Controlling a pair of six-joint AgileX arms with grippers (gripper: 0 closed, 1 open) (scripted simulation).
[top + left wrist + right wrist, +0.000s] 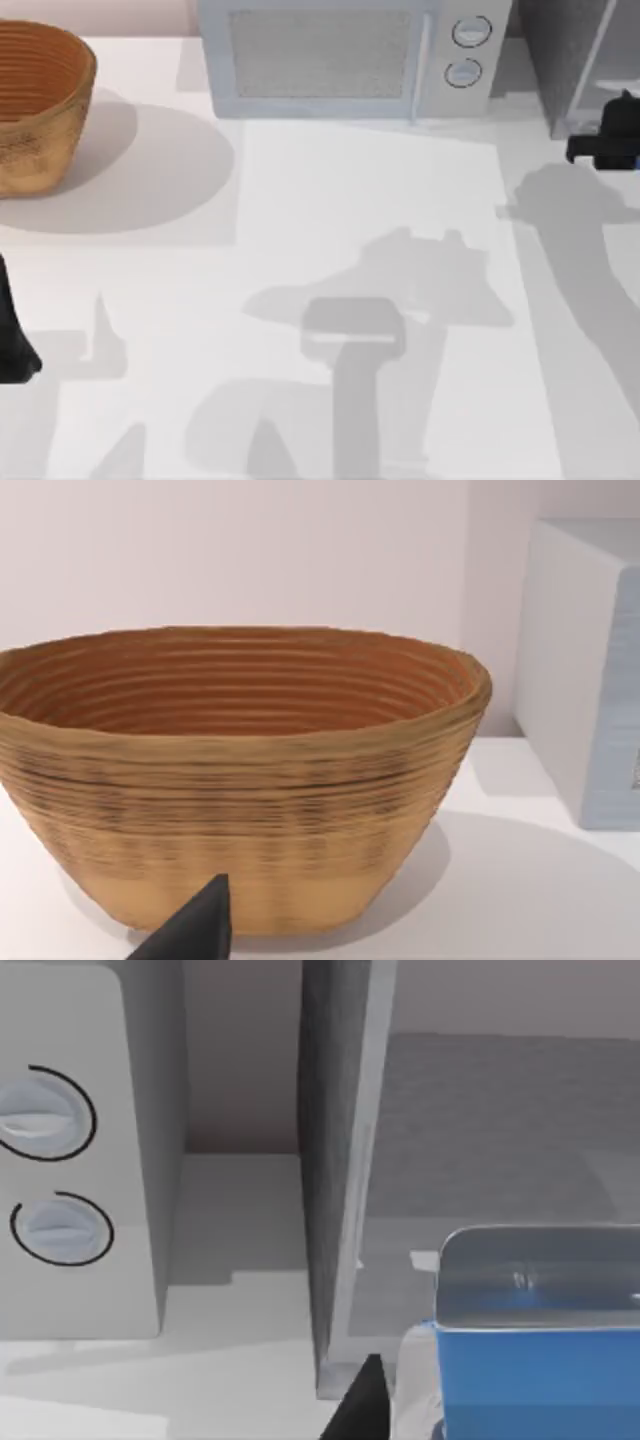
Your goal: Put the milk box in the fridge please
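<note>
Pincer of the right arm (607,143) hangs at the far right edge of the top view, just in front of the fridge (570,60), with a sliver of blue showing at its lower edge. From the right wrist view the milk box (535,1360) sits close under the camera, blue-bodied with a pale top, and a dark fingertip (360,1405) juts up just beside its side. Whether the fingers are clamped on the carton cannot be told from here. The box is at the fridge's mouth, in front of the dark grey interior, with the lighter grey door frame edge (340,1160) standing upright just beside it. Whether the box rests on a surface or is held aloft cannot be told.

Beside the fridge stands the microwave (350,55), its two round dials (468,50) toward the fridge side; a narrow strip of white bench (240,1220) separates the two.

Well apart, at the top view's left edge, the left arm's pincer (15,335) sits low over the bench (350,200). Its wrist view shows one dark fingertip (195,930) in front of a woven basket (235,770), which stands upright at the bench's back left corner; whether that pincer is open or closed cannot be told.
</note>
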